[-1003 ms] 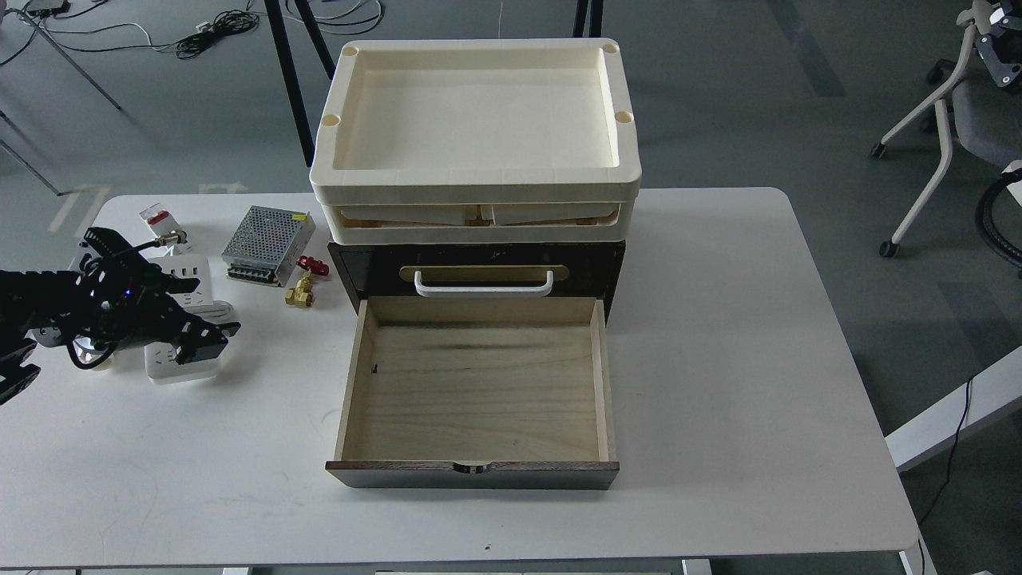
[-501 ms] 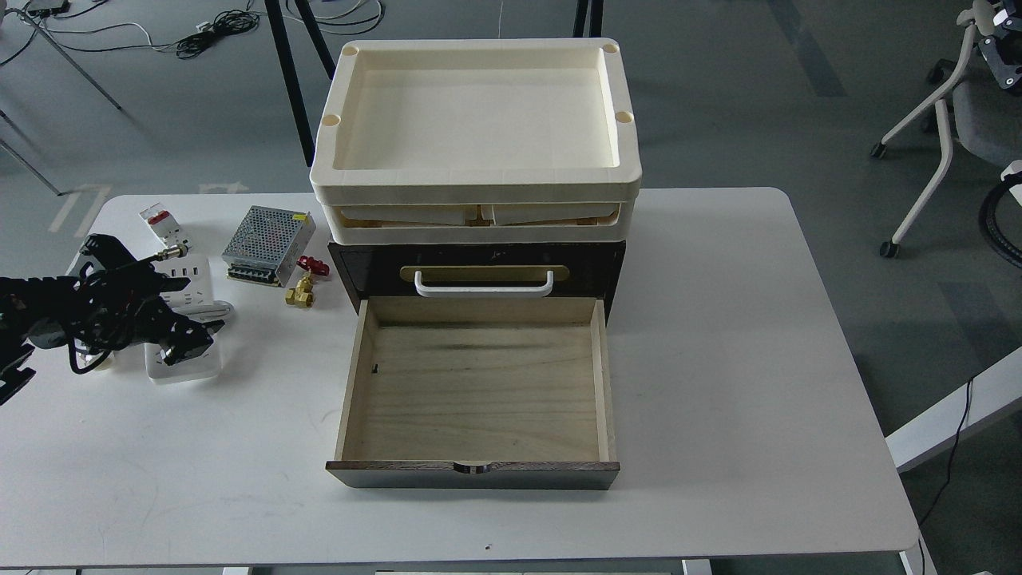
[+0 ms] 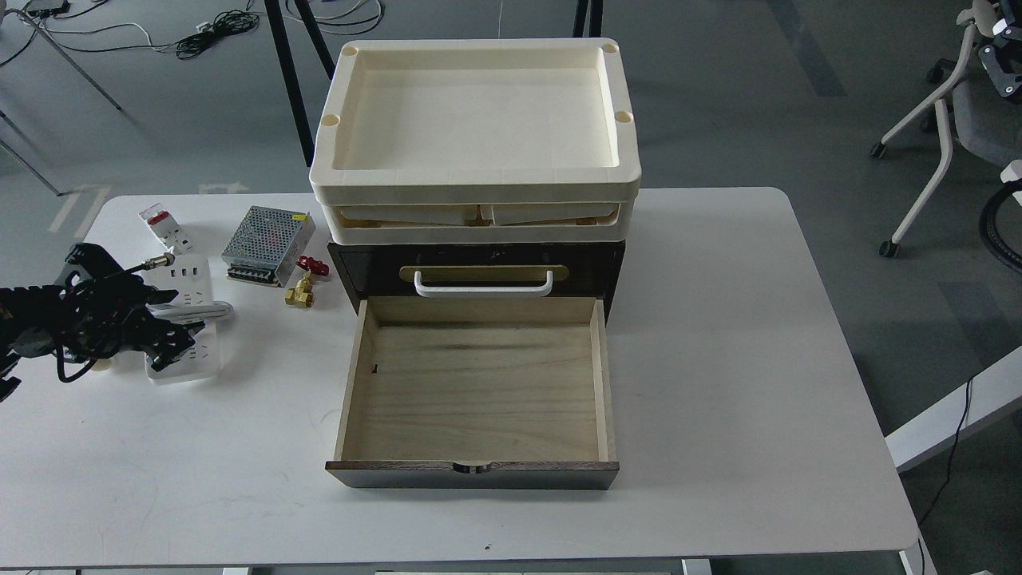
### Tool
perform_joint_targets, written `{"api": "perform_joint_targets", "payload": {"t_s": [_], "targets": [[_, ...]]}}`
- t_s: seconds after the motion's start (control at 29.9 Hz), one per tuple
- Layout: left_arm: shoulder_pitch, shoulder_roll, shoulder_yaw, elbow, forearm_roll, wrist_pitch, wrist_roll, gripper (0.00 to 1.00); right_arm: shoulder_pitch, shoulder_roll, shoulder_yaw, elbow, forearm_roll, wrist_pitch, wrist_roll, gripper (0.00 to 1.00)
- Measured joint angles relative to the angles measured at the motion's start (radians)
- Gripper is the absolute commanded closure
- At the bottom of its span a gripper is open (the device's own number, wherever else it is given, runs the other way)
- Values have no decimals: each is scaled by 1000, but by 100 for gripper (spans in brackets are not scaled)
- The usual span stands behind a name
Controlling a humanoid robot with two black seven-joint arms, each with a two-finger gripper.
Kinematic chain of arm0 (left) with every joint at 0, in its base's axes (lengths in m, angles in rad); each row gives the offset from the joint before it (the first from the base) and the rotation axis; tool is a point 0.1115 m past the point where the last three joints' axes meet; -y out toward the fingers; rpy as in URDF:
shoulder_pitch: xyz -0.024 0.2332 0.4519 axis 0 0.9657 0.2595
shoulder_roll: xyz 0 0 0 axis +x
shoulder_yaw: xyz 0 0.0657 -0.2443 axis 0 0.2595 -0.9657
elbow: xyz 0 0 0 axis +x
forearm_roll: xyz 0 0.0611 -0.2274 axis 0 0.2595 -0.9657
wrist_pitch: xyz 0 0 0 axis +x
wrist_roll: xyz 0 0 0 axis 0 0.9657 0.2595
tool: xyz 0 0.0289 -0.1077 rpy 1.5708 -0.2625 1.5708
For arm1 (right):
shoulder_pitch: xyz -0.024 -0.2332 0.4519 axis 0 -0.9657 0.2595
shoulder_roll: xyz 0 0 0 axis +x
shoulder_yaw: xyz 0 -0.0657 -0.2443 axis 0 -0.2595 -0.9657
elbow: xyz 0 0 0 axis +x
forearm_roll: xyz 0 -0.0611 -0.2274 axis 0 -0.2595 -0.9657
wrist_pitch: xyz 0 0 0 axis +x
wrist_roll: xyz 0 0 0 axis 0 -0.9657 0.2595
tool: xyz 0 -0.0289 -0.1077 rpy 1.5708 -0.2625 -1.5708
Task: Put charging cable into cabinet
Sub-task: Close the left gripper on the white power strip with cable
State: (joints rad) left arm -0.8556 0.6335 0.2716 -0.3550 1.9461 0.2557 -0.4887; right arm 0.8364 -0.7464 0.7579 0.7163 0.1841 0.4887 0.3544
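Note:
The charging cable [image 3: 190,281] is a white power strip with its cord wound around the middle, lying flat at the table's left. My left gripper [image 3: 180,326] hovers over its left side; its dark fingers look spread, one by the strip's upper half and one by its lower end, and they do not hold it. The cabinet [image 3: 479,259] is dark brown and stands at the table's middle. Its pale wood drawer [image 3: 479,391] is pulled fully out toward me and holds nothing. A white handle [image 3: 483,286] sits above the drawer. My right gripper is out of view.
A metal mesh power supply box [image 3: 267,233] and a brass valve with a red knob [image 3: 302,289] lie between the strip and the cabinet; a small white switch with a red tab lies beyond the strip's far end. Cream trays [image 3: 475,172] are stacked on the cabinet. The white table [image 3: 718,359] extends right.
My left gripper has drawn back to the left across the power strip. The strip, the drawer and the other things have not moved.

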Motion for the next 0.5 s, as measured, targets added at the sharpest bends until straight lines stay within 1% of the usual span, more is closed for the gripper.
{"api": "perform_joint_targets", "payload": {"t_s": [0.23, 0.43, 0.5], "targets": [[0, -13, 0, 16, -1, 23, 0, 48, -3, 1, 0, 0, 0, 0, 0, 1], [5, -15, 0, 16, -3, 41, 0, 49, -9, 1, 0, -1, 0, 0, 0, 1], [6, -15, 0, 16, -3, 44, 0, 52, -10, 1, 0, -1, 0, 0, 0, 1]]}}
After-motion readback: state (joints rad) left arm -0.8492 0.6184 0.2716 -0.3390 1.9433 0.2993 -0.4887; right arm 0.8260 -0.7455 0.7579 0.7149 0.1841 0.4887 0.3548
